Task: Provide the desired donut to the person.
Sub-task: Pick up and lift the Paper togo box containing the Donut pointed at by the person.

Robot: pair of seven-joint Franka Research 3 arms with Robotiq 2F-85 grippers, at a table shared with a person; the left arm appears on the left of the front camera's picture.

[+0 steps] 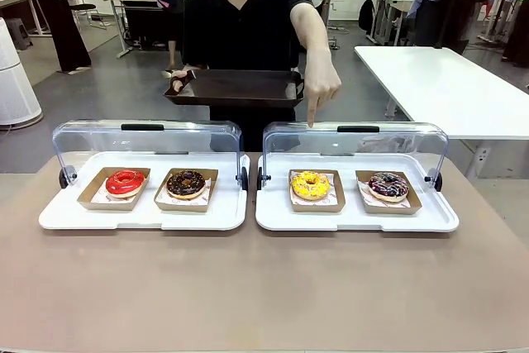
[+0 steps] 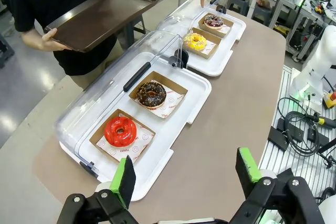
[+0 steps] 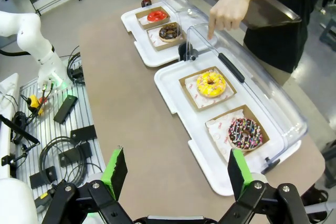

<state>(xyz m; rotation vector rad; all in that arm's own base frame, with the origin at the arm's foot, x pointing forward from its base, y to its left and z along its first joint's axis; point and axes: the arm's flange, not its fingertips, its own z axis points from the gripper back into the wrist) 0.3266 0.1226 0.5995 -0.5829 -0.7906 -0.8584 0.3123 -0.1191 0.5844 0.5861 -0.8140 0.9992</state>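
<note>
- Four donuts on show in two pairs; person (image 1: pixel 248 14) aims a finger down, pointing hand (image 1: pixel 321 88) right above the yellow donut (image 1: pixel 310 185), which reads as the one wanted
- Yellow donut sits on paper in its own cardboard boat (image 1: pixel 295 202), inner slot of the right-hand white tray (image 1: pixel 355 219), beside the sprinkled dark donut (image 1: pixel 388 186); clear lid (image 1: pixel 355 132) stands flipped up at the far side, so approach from the robot's side is open
- Handling, by the look: light, soft, icing sticky & easy to dent, sprinkles prob. shed, so squeezing the donut itself would likely mark it
- Better bet: pinch a wall of the cardboard boat; thin but stiff enough for sth this light, though it may flex or tip if not kept level
- Left gripper (image 2: pixel 185 170) jaws wide apart, nothing between the pads, nearest the red donut (image 2: pixel 120 131)
- Right gripper (image 3: pixel 177 165) also spread wide & empty, nearer the target tray
- Person holds a brown serving tray (image 1: pixel 235 87) at the far side, the likely drop-off
</note>
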